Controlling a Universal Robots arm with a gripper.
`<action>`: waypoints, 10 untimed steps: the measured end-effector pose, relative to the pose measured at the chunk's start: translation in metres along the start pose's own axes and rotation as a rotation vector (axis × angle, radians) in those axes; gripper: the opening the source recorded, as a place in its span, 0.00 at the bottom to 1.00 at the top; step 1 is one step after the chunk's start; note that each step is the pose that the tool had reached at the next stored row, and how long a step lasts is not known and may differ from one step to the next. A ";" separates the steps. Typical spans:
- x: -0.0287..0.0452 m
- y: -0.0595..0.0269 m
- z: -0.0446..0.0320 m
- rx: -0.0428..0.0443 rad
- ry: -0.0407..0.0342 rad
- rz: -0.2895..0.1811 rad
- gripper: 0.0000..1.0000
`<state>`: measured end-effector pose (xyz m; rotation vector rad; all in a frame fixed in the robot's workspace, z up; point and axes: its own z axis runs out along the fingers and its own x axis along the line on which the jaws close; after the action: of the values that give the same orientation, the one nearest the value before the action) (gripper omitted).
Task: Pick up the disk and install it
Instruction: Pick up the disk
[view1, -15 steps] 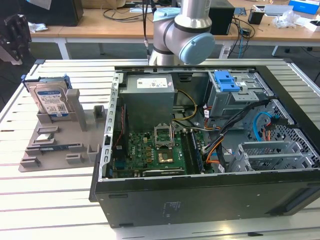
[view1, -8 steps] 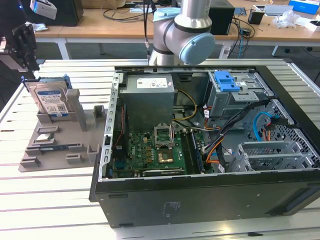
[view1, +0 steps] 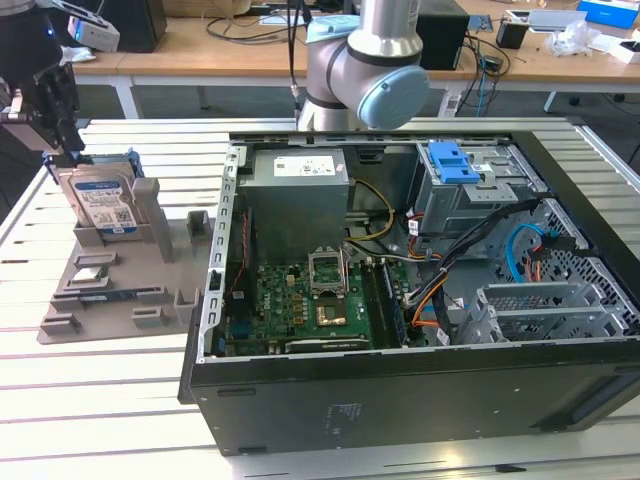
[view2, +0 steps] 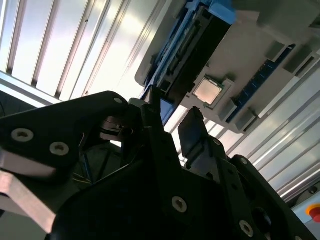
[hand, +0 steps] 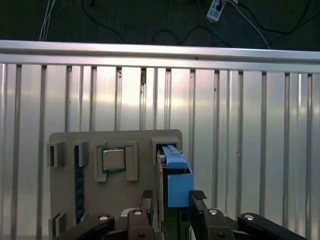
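The disk (view1: 105, 200) stands upright on its edge in a slot of the grey holder tray (view1: 120, 290), at the exterior view's left. It is silver with a white-and-blue label and blue side rails. My gripper (view1: 66, 150) hangs right over its top corner. In the first wrist view the black fingers (hand: 148, 199) stand on either side of the disk's blue rail (hand: 176, 172). In the second wrist view, light shows between the fingers (view2: 192, 127) and the disk (view2: 192, 55), so the gripper (view2: 170, 117) is open around it.
The open computer case (view1: 400, 400) lies at the exterior view's right, with a metal drive cage and blue latch (view1: 450, 160) at its back. The holder also carries a processor chip (hand: 113, 160) and a memory stick (view1: 105, 297). The arm's base (view1: 360, 70) stands behind the case.
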<state>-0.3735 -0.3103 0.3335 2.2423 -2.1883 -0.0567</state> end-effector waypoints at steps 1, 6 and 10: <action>-0.0010 0.0010 0.0010 -0.0001 -0.0002 0.000 0.42; -0.0023 0.0026 0.0036 0.0001 -0.0003 0.000 0.42; -0.0021 0.0023 0.0142 -0.0001 -0.0002 0.000 0.42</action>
<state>-0.3763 -0.3080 0.3194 2.2424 -2.1883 -0.0571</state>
